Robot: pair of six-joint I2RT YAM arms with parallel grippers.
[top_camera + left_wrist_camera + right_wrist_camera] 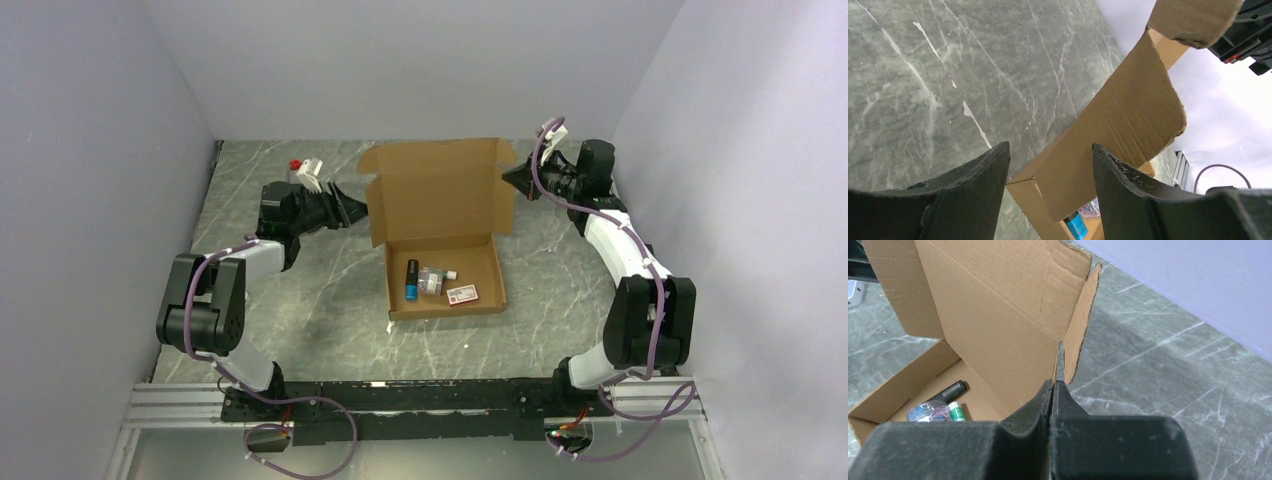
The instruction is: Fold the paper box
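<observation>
- Brown corrugated cardboard box (437,200) sits central on the grey marbled table (320,320), lid upright. It's light and stiff, I judge, so I'd grip flaps near their creases.
- My left gripper (1050,150) gapes astride its left flap.
- My right gripper (1054,385), pressed together, sits at the right flap.

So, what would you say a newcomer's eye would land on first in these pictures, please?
First, the brown paper box in the middle of the grey marbled table, its lid standing upright behind a shallow tray that holds a few small bottles. Next, the black grippers flanking that lid: the left gripper open and facing its left flap, the right gripper shut with its tips at the right flap.
</observation>
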